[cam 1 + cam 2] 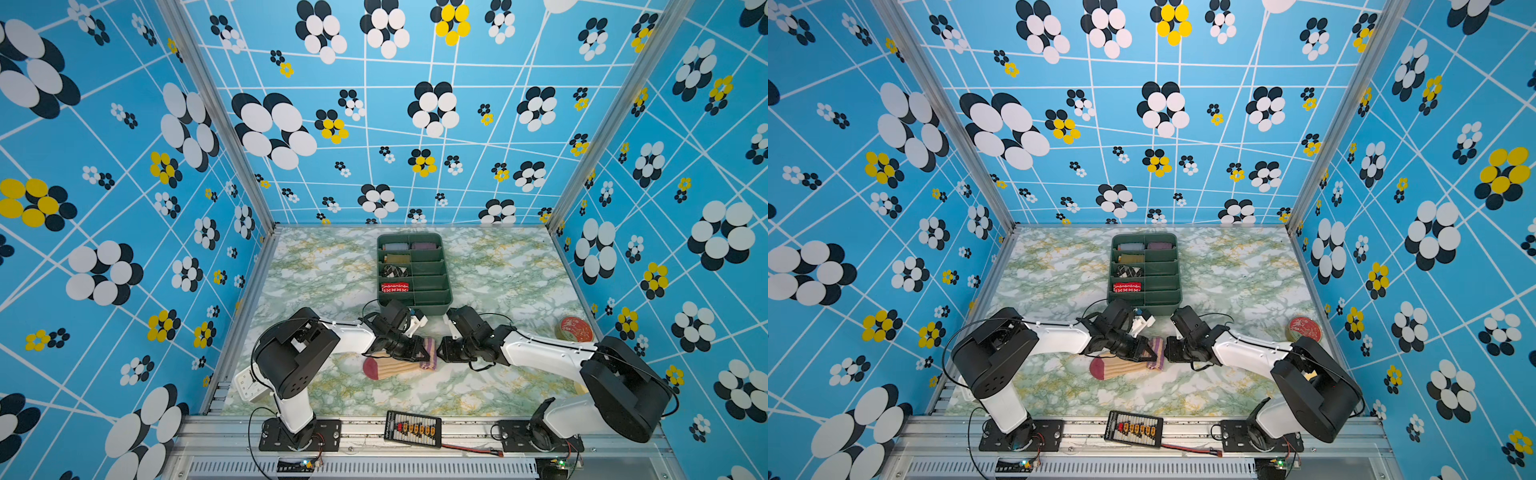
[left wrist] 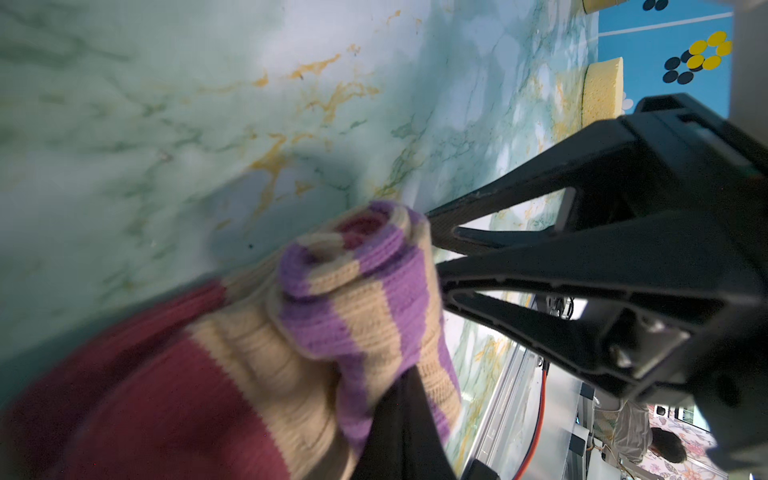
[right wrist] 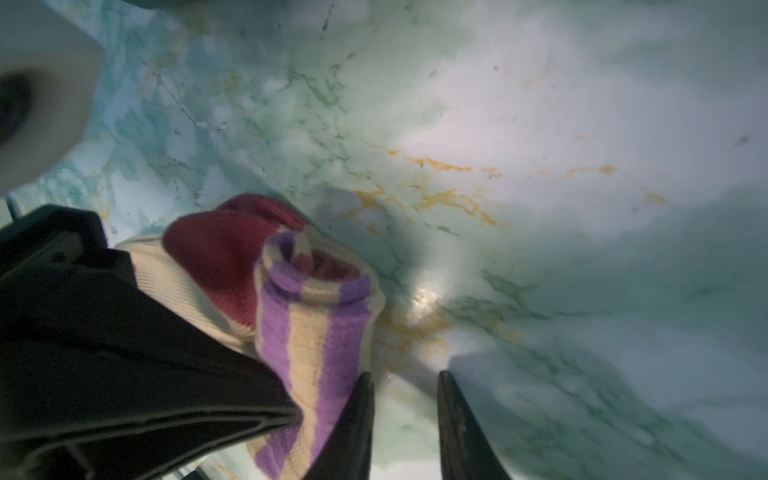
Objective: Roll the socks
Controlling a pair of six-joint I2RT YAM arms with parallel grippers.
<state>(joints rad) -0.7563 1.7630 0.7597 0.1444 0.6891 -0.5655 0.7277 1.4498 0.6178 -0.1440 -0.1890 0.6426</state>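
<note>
Both top views show the socks [image 1: 395,368] [image 1: 1121,368] lying in the front half of the bench [image 1: 498,270], about midway between its side edges. The dark red toe points toward the left edge and the striped cuff end is raised toward the right. From up there the left claw [image 1: 420,353] and right claw [image 1: 440,353] meet over that cuff, and how their jaws stand cannot be told.

The left wrist view shows the cuff of the socks [image 2: 332,311] curled into a small roll with dark red at its core. The fabric is gathered at the left claw [image 2: 397,419], which is pressed together on it. That view also shows the right claw [image 2: 436,245] with its tips at the roll, and a yellow sponge [image 2: 602,87] that the top views barely show behind the right arm.

The right wrist view shows the right claw [image 3: 405,374] narrowly parted, with bare bench between its fingers. One finger [image 3: 357,415] is against the striped cuff.

Only the top views show the green tray [image 1: 415,306] of sock rolls behind the claws, toward the back edge, and the red tin [image 1: 575,328] by the right edge.
</note>
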